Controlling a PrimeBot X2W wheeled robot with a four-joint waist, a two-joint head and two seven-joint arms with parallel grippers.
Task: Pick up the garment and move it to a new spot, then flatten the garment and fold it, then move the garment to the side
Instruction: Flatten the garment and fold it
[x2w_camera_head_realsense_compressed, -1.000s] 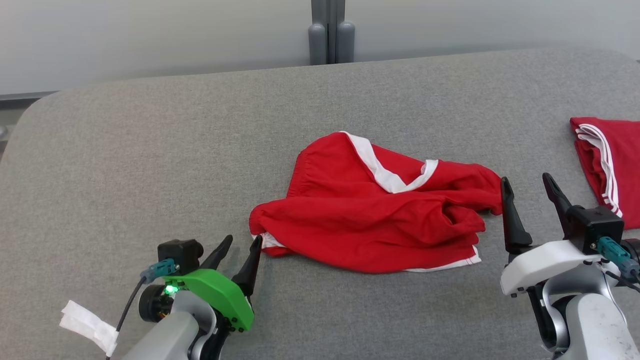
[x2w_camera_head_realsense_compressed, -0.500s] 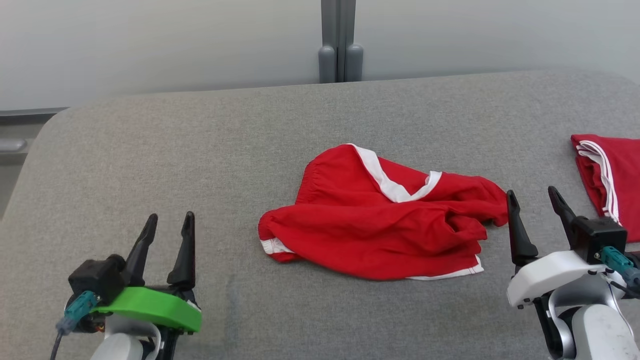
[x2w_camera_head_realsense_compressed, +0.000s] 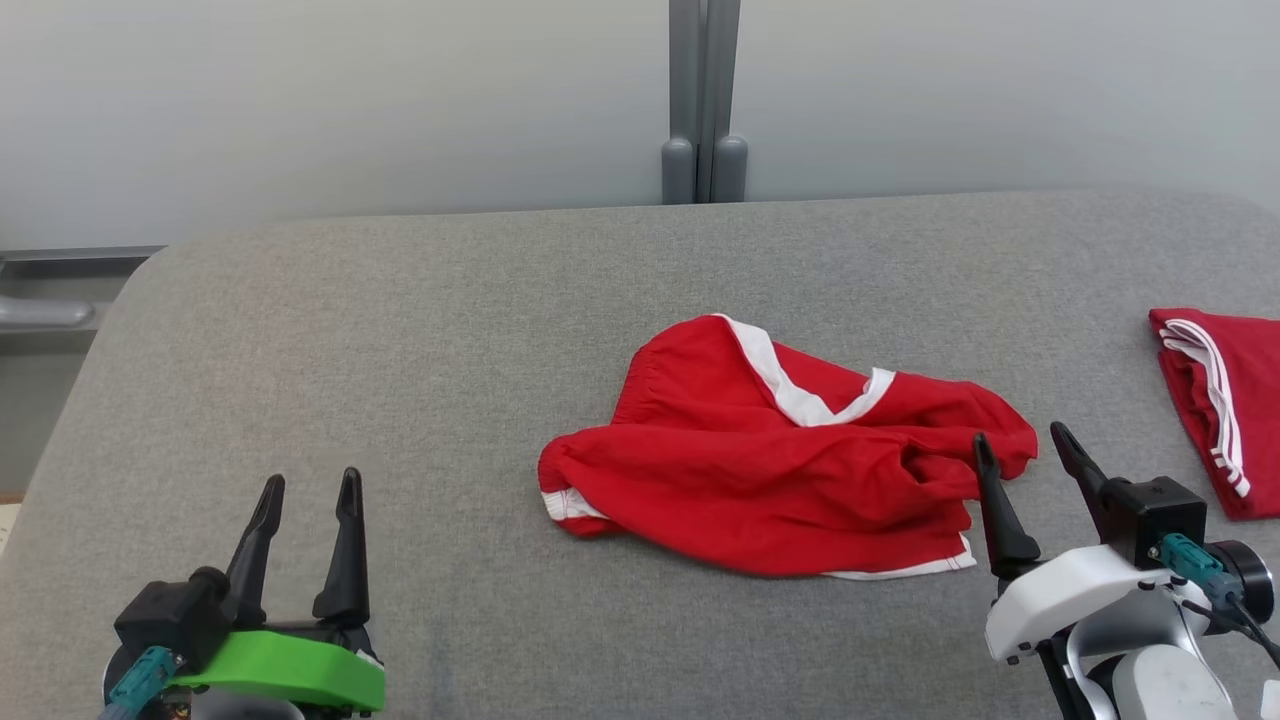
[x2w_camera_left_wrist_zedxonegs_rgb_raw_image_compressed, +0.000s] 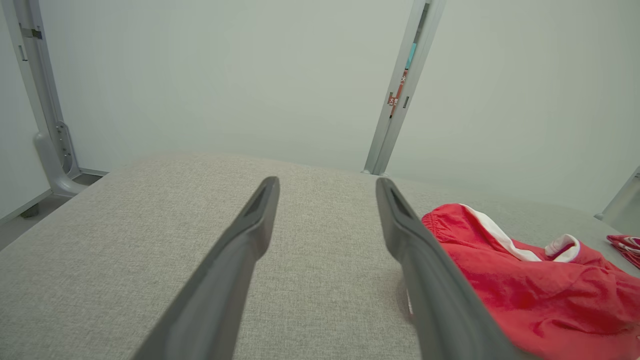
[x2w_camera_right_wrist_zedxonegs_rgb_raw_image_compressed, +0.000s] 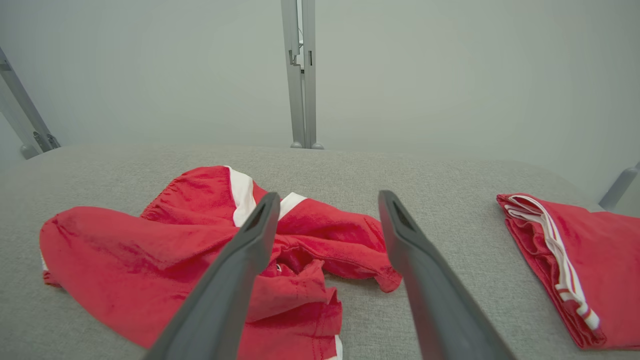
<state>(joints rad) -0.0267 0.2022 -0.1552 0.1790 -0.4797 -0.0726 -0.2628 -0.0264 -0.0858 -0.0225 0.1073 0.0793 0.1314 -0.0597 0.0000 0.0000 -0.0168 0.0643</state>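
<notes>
The red shorts (x2w_camera_head_realsense_compressed: 790, 480) lie bunched up in the middle of the frame. The left gripper (x2w_camera_head_realsense_compressed: 310, 478) and right gripper (x2w_camera_head_realsense_compressed: 1020, 435) are both spread wide, holding nothing. It looks best to pinch both side edges, then lift slowly.

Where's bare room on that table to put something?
Bare: left half of the table, between left gripper and crumpled garment, and the strip behind it to the far edge. Crowded: the right, where right gripper, garment and folded red cloth sit close.
</notes>
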